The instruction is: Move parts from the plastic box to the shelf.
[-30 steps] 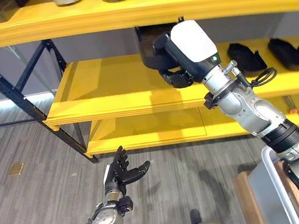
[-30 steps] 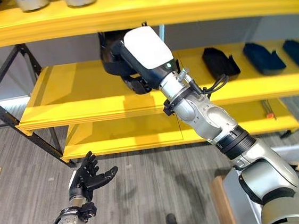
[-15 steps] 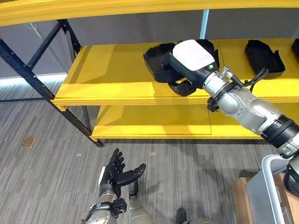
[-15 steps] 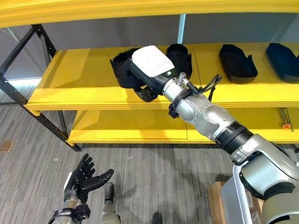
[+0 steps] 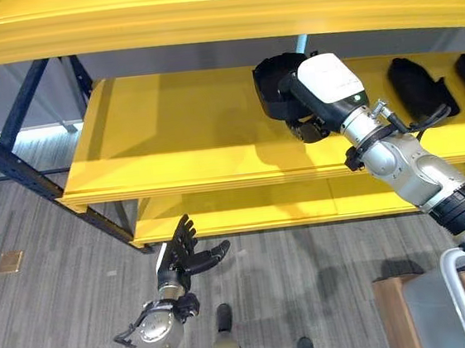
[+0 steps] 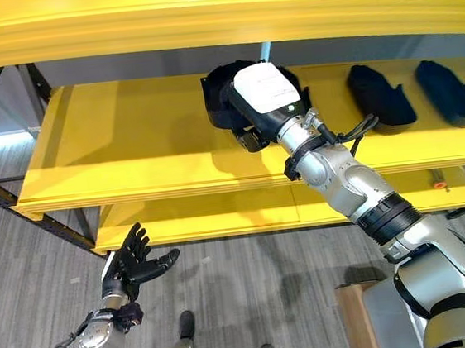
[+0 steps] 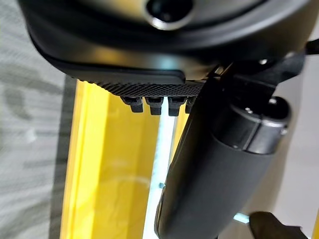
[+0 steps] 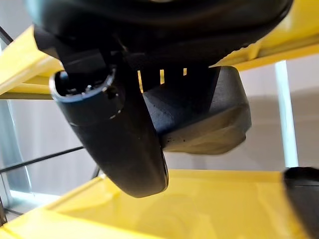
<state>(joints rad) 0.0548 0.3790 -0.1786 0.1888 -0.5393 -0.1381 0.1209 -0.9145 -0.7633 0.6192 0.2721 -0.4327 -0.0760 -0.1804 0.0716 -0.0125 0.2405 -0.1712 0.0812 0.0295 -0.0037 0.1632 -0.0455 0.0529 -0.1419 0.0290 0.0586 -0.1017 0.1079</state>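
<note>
My right robot hand [image 6: 249, 131] is clamped on a black moulded part [image 8: 199, 117] above the middle shelf [image 5: 187, 133]; letting go early could tip it off. Left robot hand [image 5: 183, 258] hangs splayed.

black part [image 5: 277, 86] in right hand [image 5: 311, 126] over yellow shelf [image 5: 179, 138]
</note>
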